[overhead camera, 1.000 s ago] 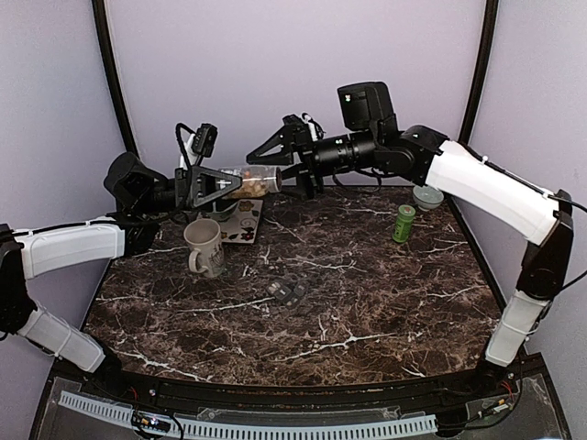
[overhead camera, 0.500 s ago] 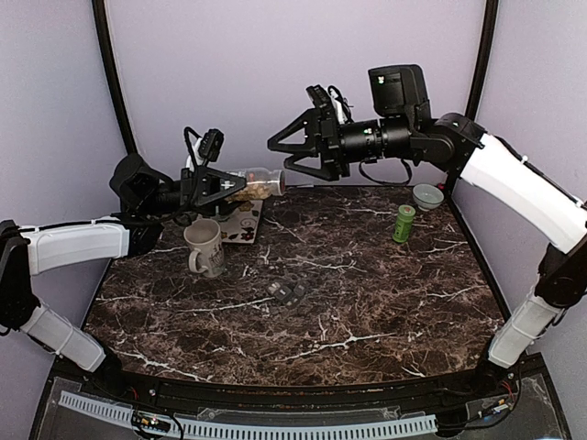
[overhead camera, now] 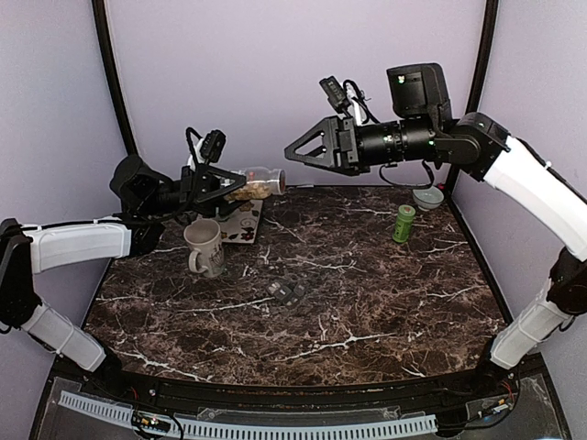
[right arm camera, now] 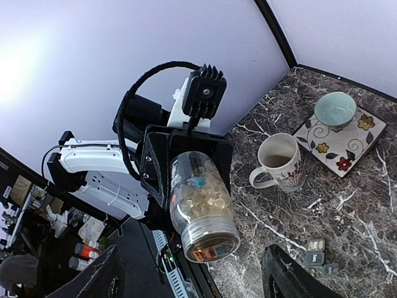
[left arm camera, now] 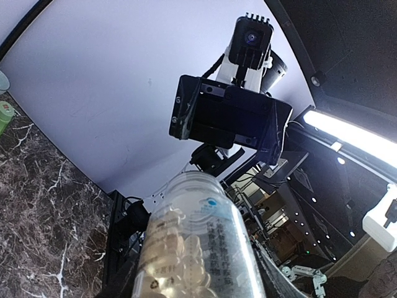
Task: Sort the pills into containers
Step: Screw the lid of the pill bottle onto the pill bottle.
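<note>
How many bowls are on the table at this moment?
2. A teal bowl sits on the patterned tile next to the mug. A second bowl stands at the far right, behind the green bottle. No others show.

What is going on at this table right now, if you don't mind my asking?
The left gripper holds a clear pill bottle on its side in the air over the left part of the marble table, with tan pills visible inside. The right gripper faces the bottle's end with open, empty jaws, apart from it. The dark pill organiser lies on the table, untouched.
</note>
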Controlling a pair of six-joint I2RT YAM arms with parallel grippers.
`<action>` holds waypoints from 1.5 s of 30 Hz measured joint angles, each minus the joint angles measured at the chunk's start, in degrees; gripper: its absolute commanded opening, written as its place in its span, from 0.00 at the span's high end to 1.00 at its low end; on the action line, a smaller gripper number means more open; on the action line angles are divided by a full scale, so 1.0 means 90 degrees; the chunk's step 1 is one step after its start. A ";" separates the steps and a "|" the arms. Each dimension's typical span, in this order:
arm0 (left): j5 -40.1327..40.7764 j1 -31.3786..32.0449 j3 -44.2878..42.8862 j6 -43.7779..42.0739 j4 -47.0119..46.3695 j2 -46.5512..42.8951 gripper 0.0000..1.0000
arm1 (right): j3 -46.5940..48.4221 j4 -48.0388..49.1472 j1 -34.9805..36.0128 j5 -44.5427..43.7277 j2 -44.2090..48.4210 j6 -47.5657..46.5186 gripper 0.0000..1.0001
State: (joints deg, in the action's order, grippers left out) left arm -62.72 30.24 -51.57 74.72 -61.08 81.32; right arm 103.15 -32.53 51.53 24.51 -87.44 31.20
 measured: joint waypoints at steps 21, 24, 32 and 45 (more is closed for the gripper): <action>-0.0228 0.0000 -0.0087 0.1282 -0.0879 0.0561 1.00 | -0.0090 -0.0423 0.0515 -0.0889 -0.0092 -0.1540 0.24; -0.0272 0.0000 -0.0109 0.1401 -0.0974 0.0595 1.00 | -0.0090 -0.0447 0.0517 -0.0928 -0.0194 -0.1632 0.25; -0.0338 0.0000 -0.0216 0.1600 -0.1207 0.0719 1.00 | -0.0083 -0.0486 0.0522 -0.0988 -0.0364 -0.1778 0.32; -0.0440 -0.0002 -0.0267 0.1807 -0.1494 0.0942 1.00 | 0.0121 -0.0585 0.0534 -0.0967 -0.0619 -0.1953 0.71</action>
State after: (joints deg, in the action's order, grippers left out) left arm -66.67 30.22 -53.98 90.98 -74.52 89.80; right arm 104.25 -37.80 56.34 15.81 -93.01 13.63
